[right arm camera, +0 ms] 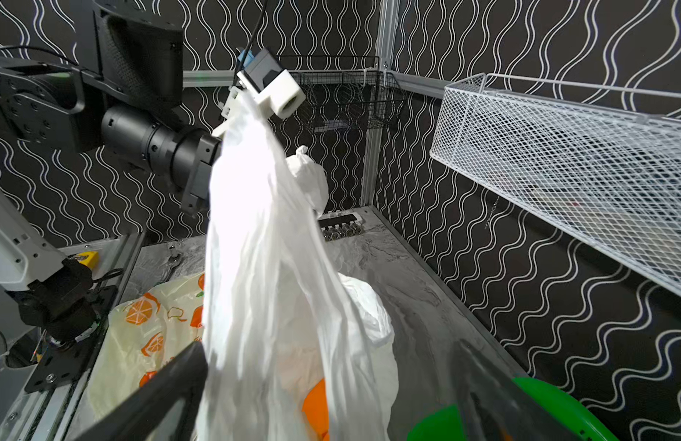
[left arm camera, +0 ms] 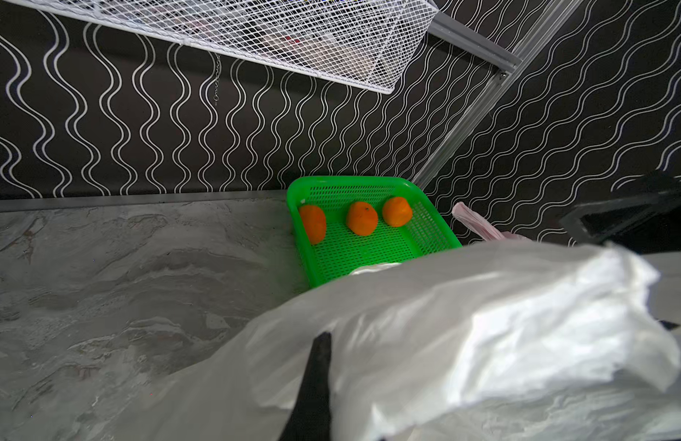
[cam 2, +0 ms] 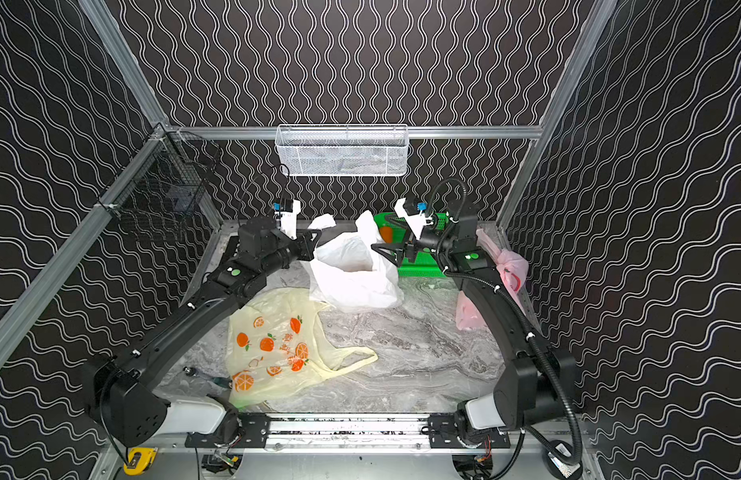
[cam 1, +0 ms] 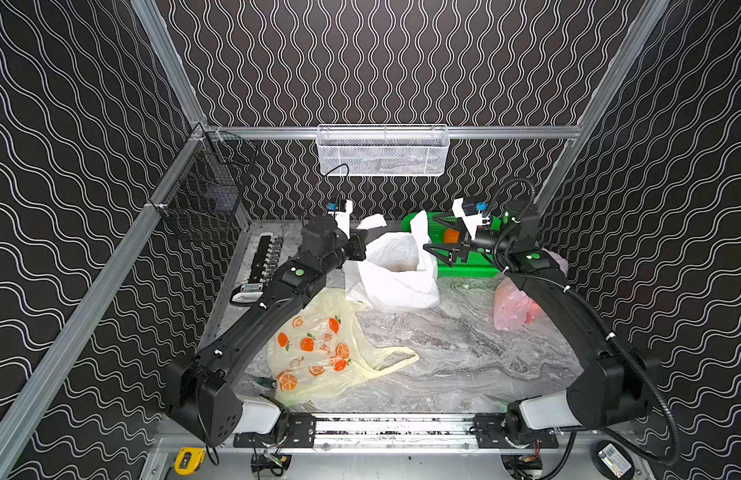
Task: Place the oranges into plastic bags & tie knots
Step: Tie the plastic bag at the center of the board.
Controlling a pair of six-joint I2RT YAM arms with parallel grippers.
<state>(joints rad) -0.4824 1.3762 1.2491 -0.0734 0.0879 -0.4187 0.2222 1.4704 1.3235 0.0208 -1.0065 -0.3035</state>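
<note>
L tool (cam 1: 362,243) pinched shut on white bag (cam 1: 396,270) rim; R tool (cam 1: 435,237) wide open by its other handle. Film's thin, slippery, floppy, so I'd grab bunched handles. Three oranges (left arm camera: 362,218) sit in green basket (left arm camera: 369,252).

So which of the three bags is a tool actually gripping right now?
The plain white bag: the left tool is shut on its handle, holding it up. The yellow orange-print bag lies flat and the pink bag sits apart, both ungripped.
</note>
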